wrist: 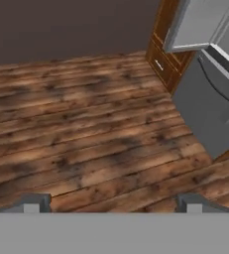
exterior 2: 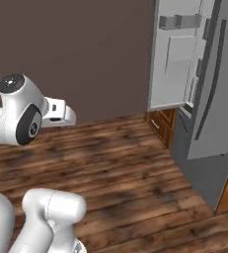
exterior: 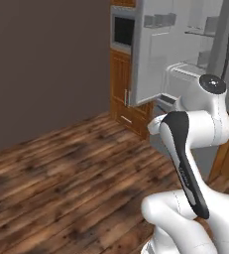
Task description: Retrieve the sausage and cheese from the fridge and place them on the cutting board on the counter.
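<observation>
Hand [wrist: 112, 203] wide open, empty, above wooden floor [wrist: 76, 129] near open fridge [exterior 2: 194, 64].

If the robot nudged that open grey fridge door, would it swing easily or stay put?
The open door probably swings easily, hanging free over the wooden floor. It looks stiff: a flat slab with moulded shelves. It is probably heavy for the fingers, which are spread wide apart.
</observation>
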Available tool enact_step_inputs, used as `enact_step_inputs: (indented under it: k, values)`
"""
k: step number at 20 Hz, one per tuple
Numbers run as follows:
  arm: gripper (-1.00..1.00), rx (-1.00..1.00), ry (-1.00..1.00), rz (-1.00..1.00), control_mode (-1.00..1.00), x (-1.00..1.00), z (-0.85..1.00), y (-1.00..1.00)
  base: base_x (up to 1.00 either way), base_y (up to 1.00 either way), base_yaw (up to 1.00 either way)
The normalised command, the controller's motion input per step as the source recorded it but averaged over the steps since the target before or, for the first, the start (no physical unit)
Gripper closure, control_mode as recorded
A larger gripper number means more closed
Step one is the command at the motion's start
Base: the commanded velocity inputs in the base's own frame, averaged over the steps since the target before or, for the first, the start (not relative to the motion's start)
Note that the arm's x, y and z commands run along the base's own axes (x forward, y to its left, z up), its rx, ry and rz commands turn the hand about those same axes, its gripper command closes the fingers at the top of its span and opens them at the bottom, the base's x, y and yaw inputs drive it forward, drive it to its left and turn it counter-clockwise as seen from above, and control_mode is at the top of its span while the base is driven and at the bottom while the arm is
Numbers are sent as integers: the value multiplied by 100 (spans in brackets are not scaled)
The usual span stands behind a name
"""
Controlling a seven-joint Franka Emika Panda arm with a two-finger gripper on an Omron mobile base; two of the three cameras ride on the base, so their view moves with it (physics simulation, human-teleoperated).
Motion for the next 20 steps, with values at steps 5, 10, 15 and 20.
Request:
enact_step_inputs:
  k: [5,10,15,20]
  values:
    - [-100,0,0,0,100,0,0,0,84,56,-64]
    - [-100,0,0,0,100,0,0,0,99,46,-46]
    - [-100,0,0,0,100,0,0,0,83,40,-60]
    - [-100,0,0,0,100,0,0,0,45,43,-78]
